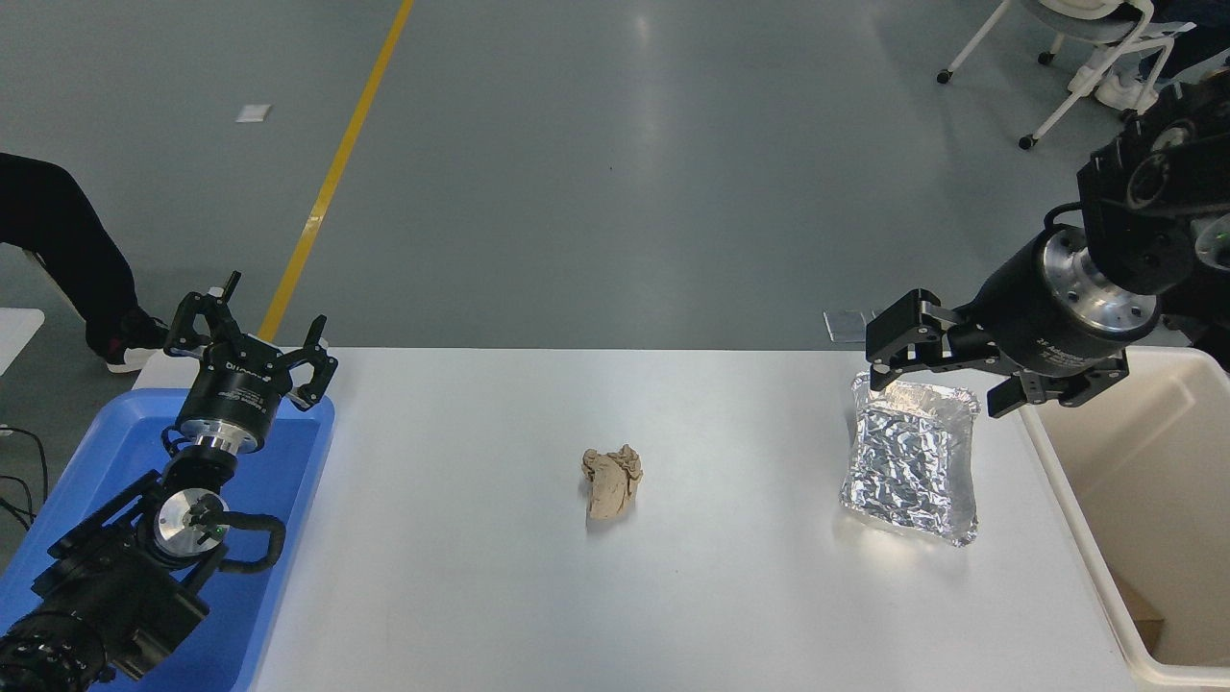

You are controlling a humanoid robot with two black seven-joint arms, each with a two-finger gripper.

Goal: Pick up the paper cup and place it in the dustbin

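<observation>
No paper cup shows on the table; it is hidden or out of view. The dustbin (1158, 461), cream-beige with a thick rim, stands at the table's right end. My right gripper (940, 377) is open and empty, hovering over the far edge of the crinkled silver foil tray (911, 466), just left of the dustbin's rim. My left gripper (252, 334) is open and parked over the blue tray (106, 452) at the lower left.
A crumpled brown paper ball (611, 481) lies at the table's middle. A small brown piece lies low inside the dustbin (1143, 615). A person's dark leg and shoe (67, 259) are at the far left. A wheeled chair (1086, 58) stands at the top right.
</observation>
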